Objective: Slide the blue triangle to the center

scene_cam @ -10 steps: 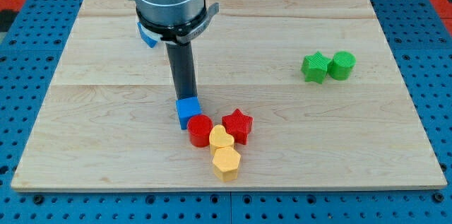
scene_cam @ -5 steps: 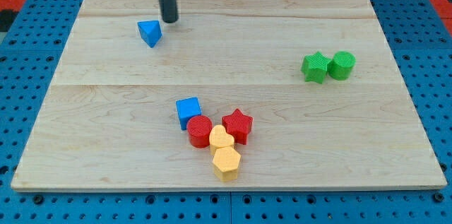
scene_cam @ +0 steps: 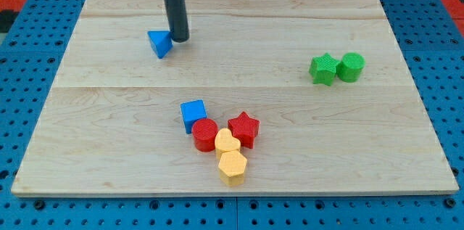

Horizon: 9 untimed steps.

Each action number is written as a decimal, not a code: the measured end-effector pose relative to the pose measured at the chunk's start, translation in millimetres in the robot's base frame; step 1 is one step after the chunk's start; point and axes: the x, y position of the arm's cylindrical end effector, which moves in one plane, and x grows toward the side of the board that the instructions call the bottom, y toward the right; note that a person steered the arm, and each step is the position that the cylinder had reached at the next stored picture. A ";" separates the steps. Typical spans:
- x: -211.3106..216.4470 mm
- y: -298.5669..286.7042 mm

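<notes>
The blue triangle (scene_cam: 159, 43) lies on the wooden board (scene_cam: 290, 128) at the upper left. My tip (scene_cam: 179, 39) stands right beside it, touching its right side, slightly toward the view's top. The rod rises straight up out of the view's top edge.
A blue cube (scene_cam: 193, 115) sits below centre, touching a red cylinder (scene_cam: 205, 135). A red star (scene_cam: 244, 129), a yellow heart (scene_cam: 227, 144) and a yellow hexagon (scene_cam: 233, 167) cluster with them. A green star (scene_cam: 323, 69) and green cylinder (scene_cam: 351, 67) sit at the right.
My tip rose from the blue cube, went to the upper left, then came down the view against the blue triangle, which shifted slightly down and right.
</notes>
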 end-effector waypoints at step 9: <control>36.4 -83.3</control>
